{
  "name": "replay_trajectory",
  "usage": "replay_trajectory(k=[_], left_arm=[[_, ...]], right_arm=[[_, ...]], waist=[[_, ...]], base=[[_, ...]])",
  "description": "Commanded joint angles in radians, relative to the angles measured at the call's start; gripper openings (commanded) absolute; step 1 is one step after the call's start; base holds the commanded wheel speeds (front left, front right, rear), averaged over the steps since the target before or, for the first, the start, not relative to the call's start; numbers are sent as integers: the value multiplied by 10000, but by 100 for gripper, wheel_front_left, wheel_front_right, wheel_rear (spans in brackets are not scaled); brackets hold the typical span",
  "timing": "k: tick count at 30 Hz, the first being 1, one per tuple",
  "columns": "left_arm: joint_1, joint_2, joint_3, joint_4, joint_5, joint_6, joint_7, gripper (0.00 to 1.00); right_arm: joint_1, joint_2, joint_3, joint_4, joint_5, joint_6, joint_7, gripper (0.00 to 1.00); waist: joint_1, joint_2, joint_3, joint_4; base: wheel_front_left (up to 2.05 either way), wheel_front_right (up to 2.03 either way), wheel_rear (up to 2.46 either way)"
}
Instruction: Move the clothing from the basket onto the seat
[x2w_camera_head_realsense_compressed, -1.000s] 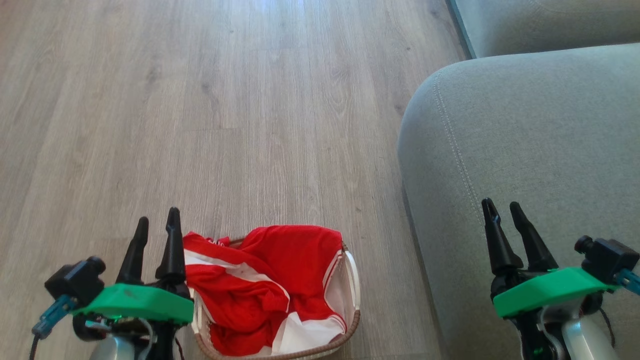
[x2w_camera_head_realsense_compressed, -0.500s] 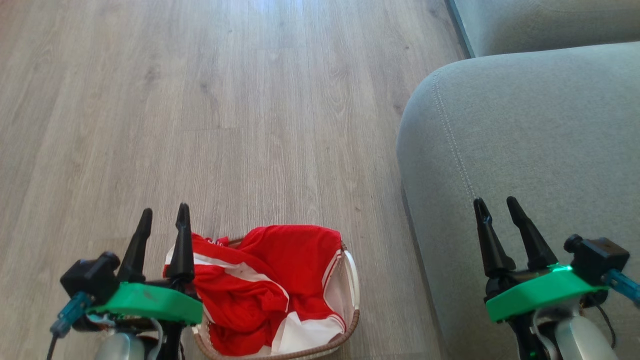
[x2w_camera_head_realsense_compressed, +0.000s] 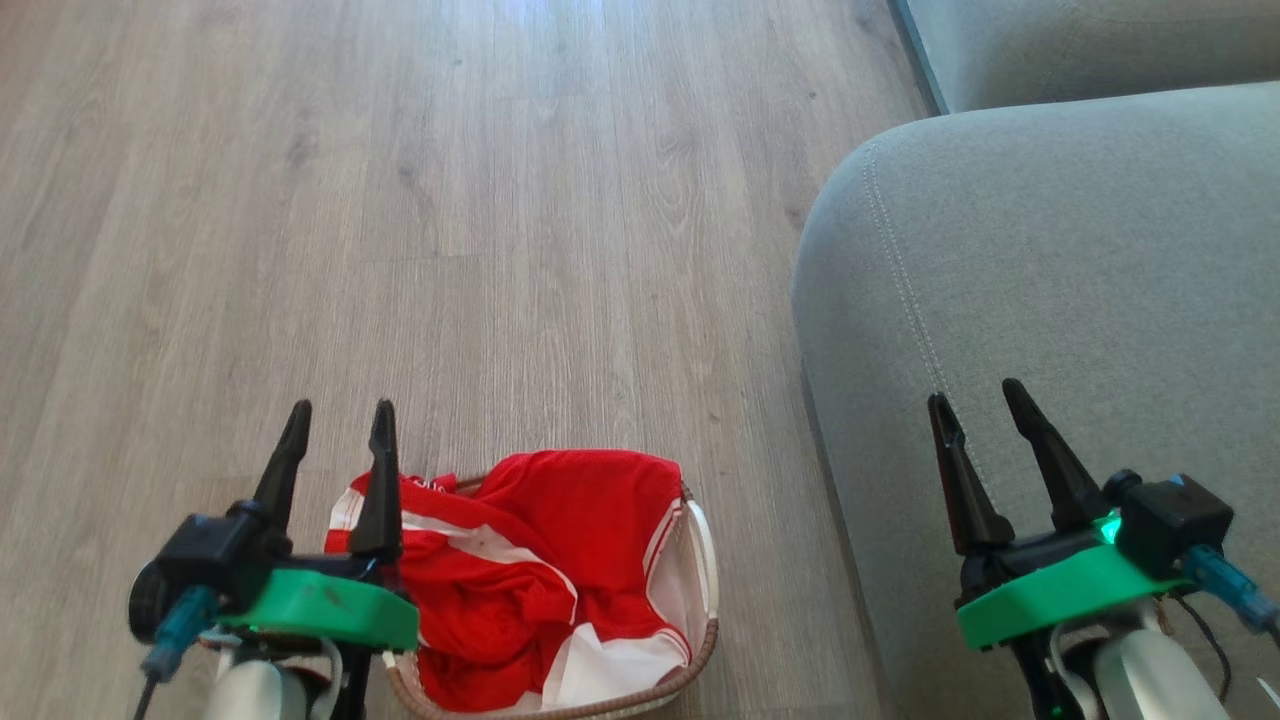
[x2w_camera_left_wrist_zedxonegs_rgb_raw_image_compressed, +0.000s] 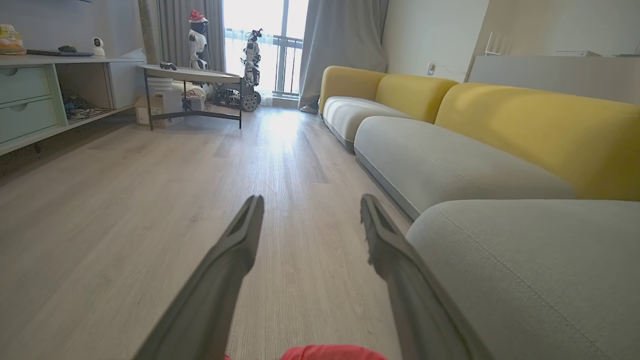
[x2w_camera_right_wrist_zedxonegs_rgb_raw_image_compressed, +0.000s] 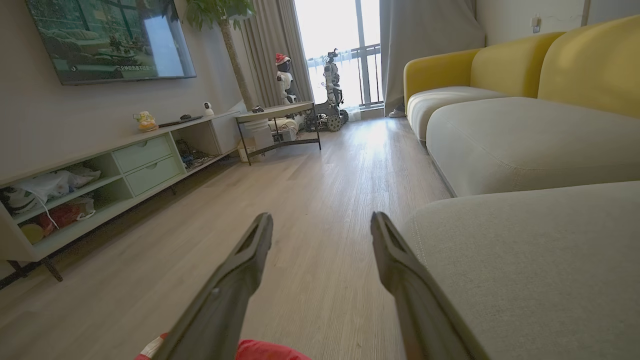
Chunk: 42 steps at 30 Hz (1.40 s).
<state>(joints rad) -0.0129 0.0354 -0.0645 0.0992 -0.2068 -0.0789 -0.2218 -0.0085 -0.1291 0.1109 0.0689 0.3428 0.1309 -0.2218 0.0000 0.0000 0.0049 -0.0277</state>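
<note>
My left end effector, released and empty, hovers at the left edge of the basket, placed, I judge, to reach the clothing heaped inside, while my right end effector, also released, waits over the seat.

Red clothing, perhaps two, in basket beside seat

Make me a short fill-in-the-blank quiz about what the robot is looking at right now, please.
1. The clothing in the basket is white and ____.
2. In the head view, the basket stands on the floor to the ____ of the seat.
3. The left hand and the right hand both have their fingers apart and hold ____.

Missing words: red; left; nothing.
</note>
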Motion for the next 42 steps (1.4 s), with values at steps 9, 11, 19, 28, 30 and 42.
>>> replay_trajectory(k=[9,11,19,28,30,42], left_arm=[[-320,149,66,-619,1362,110,-400,100],[-313,149,60,-625,1360,119,-400,100],[-309,149,51,-630,1355,140,-400,100],[-309,149,70,-597,1328,141,-400,100],[-307,149,71,-596,1305,144,-400,100],[-403,149,43,-455,1256,140,-400,100]], right_arm=[[-350,-249,444,-625,-1243,-2,-400,100],[-346,-245,443,-626,-1246,-2,-400,100],[-337,-224,415,-640,-1267,-2,-400,100],[-339,-232,404,-626,-1231,-2,-400,100],[-343,-231,402,-612,-1198,-2,-400,100],[-497,-312,471,-628,-1146,-2,-400,100]], waist=[[0,0,10,-21],[0,0,7,-24],[0,0,27,-27],[0,0,51,-40],[0,0,64,-50],[0,0,398,-249]], base=[[0,0,0],[0,0,0],[0,0,0],[0,0,0],[0,0,0],[0,0,0]])
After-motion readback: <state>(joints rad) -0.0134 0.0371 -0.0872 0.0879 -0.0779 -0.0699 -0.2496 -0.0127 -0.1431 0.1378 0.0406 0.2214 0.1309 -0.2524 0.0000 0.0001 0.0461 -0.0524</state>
